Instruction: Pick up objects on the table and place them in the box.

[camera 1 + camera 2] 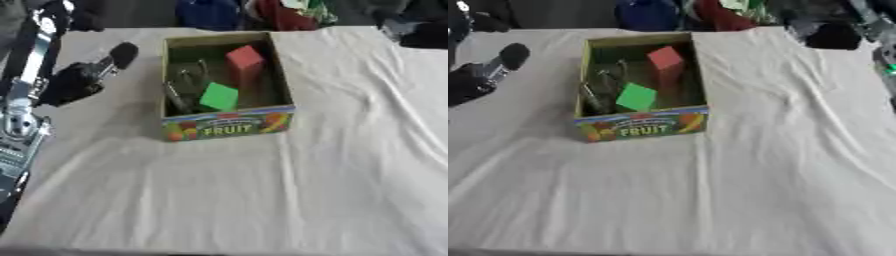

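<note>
**Blocks in the fruit box, hands drawn back**

Nearest lies the white cloth (262, 200) over the table, wrinkled and bare of loose items. Beyond it stands the box (229, 126), its front panel reading FRUIT. Inside it a green block (219, 96) sits toward the front, a red block (244, 61) stands behind it, and some thin metal pieces (179, 87) rest along the box's left wall — too blurred to make out.

The left hand (74, 80) hangs to the left of the box, apart from it, holding nothing; its fingers' state cannot be told. The right hand (833, 35) shows as a dark shape at the far right — fingers unclear, well right of the box.
</note>
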### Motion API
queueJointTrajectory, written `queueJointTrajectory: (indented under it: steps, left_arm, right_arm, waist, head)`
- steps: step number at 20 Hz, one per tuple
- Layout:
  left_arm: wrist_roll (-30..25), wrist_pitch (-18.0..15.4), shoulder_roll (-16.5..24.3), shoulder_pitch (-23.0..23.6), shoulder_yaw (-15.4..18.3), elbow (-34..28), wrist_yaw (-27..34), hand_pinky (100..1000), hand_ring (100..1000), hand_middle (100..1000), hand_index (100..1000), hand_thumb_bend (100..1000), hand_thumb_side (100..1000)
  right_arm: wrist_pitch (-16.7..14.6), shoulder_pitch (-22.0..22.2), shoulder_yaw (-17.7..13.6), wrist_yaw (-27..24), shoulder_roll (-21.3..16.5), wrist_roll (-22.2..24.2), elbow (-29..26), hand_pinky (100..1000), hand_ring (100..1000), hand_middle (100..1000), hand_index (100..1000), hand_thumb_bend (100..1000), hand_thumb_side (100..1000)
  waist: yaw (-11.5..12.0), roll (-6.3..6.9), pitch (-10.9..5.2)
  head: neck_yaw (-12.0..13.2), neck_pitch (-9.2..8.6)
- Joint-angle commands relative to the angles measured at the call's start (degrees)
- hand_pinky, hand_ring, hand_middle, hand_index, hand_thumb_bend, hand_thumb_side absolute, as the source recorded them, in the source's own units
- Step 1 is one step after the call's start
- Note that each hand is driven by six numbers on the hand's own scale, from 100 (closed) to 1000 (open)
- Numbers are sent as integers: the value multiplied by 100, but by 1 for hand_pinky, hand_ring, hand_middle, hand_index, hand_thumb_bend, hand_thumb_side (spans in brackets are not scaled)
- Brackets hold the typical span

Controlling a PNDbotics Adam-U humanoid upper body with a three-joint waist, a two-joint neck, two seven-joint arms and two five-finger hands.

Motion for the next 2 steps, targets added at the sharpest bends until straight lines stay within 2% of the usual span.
queueJointTrajectory:
  steps: [1,2]
  left_arm:
    - [207,-31,89,51,139,62,130,782,679,702,811,745,766]
    - [256,-47,77,105,156,89,168,783,680,704,812,752,784]
  right_arm:
    - [23,351,-355,-835,-328,-158,-750,718,834,802,1000,126,535]
    - [-7,549,-437,-987,-303,-170,-908,716,833,802,1000,102,528]
  waist:
    - [-64,-7,-100]
    - [-105,-1,-106]
  head:
    - [67,-56]
    - [77,-48]
